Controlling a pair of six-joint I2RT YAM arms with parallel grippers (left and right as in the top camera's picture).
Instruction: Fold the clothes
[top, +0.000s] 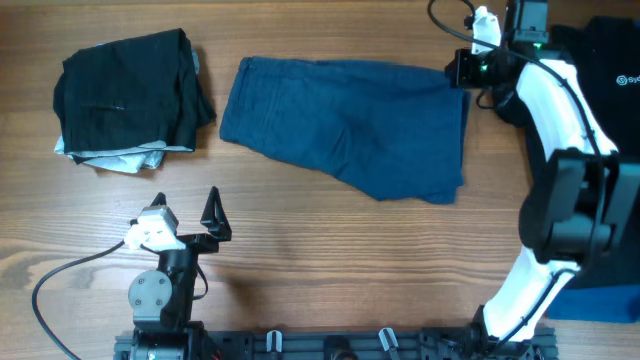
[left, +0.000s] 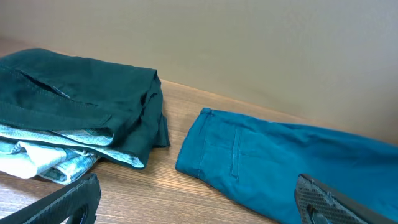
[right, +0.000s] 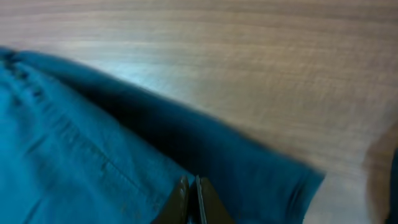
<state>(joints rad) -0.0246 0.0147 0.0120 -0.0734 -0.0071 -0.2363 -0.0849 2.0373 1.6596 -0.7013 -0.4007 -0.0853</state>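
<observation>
Blue shorts (top: 350, 125) lie folded flat at the table's middle back; they also show in the left wrist view (left: 280, 168) and the right wrist view (right: 93, 155). My right gripper (top: 458, 70) is at their far right corner, its fingers (right: 191, 186) pressed together on the blue cloth. A folded pile with a black garment on top (top: 125, 95) sits at the back left, with light patterned cloth under it (left: 37, 155). My left gripper (top: 190, 215) is open and empty near the front left edge, its fingers spread wide (left: 199, 202) above bare wood.
A dark cloth item with a small logo (top: 610, 70) lies at the far right edge behind the right arm. A blue surface (top: 600, 300) shows at the front right. Bare wood (top: 350, 270) spans the front middle.
</observation>
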